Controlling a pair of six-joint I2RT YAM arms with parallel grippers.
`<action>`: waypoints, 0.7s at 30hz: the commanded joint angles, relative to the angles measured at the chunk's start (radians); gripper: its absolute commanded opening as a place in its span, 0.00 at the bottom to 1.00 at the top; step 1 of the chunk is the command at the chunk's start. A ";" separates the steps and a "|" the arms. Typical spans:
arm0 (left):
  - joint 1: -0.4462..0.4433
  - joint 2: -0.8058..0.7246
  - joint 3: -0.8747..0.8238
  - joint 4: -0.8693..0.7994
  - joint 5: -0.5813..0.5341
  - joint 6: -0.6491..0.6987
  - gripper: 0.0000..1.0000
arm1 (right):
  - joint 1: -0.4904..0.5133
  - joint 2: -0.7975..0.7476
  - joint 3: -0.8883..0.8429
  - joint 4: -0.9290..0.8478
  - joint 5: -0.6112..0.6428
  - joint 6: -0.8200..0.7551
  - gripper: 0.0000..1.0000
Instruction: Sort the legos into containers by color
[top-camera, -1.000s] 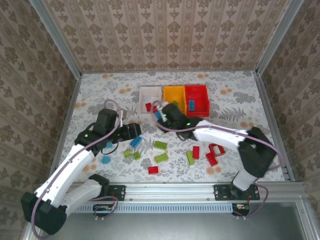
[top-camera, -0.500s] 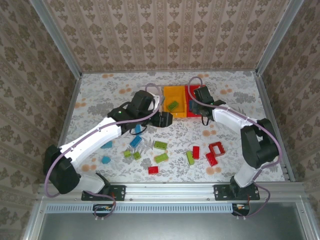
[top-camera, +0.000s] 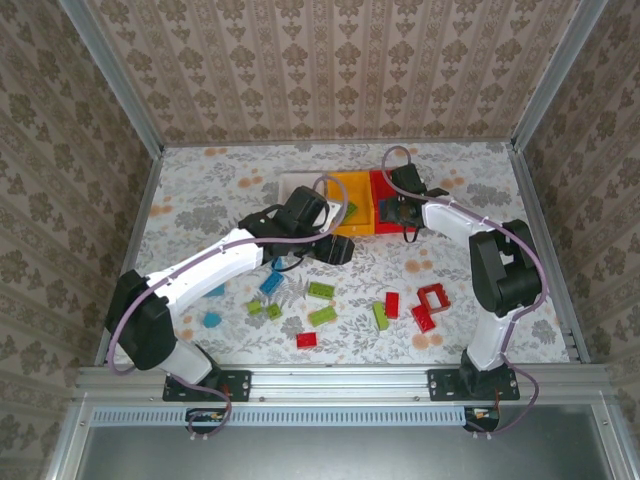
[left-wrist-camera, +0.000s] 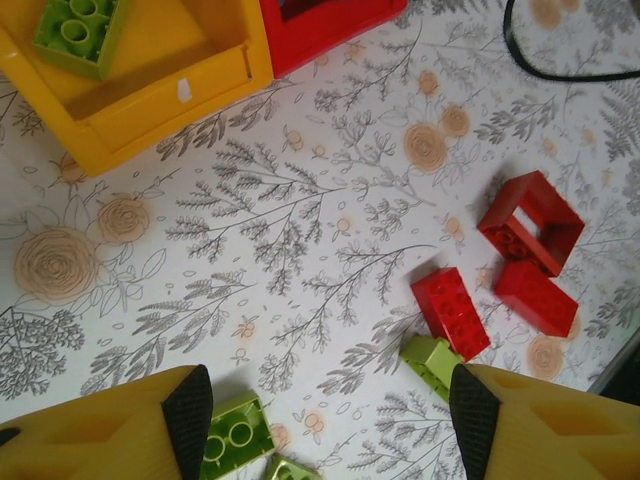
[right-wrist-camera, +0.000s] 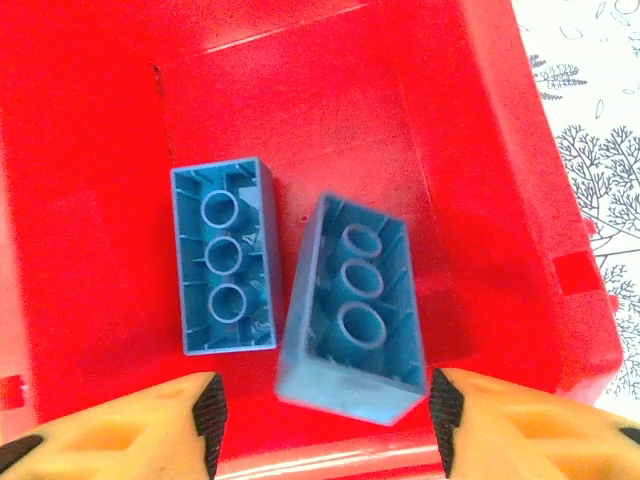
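Top external: loose legos (top-camera: 321, 291) lay scattered near, centre. Over them left gripper (left-wrist-camera: 330, 415) hung wide, empty. Far, right gripper (right-wrist-camera: 325, 425) stood wide over red bin (right-wrist-camera: 480, 150), two blue bricks (right-wrist-camera: 225, 260) inside. Likely light, rigid, slick; pinch flat long sides.

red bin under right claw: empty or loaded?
Loaded. Red plastic bin has one blue rectangular brick lying flat and a second blue brick tilted beside it, both undersides up.

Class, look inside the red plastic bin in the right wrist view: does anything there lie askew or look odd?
Yes. In the red plastic bin, both blue plastic bricks lie hollow underside up. The left blue brick sits roughly square to the walls; the right blue brick is skewed and seems tilted.
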 joint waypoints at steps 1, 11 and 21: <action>-0.004 0.001 -0.019 -0.096 -0.030 0.099 0.68 | 0.013 -0.027 0.032 -0.035 0.003 0.000 0.65; -0.003 -0.007 -0.090 -0.278 -0.065 0.244 0.71 | 0.139 -0.267 -0.077 0.050 0.022 -0.044 0.66; 0.185 0.079 -0.036 -0.370 0.061 -0.576 0.71 | 0.342 -0.615 -0.476 0.333 -0.054 -0.196 0.72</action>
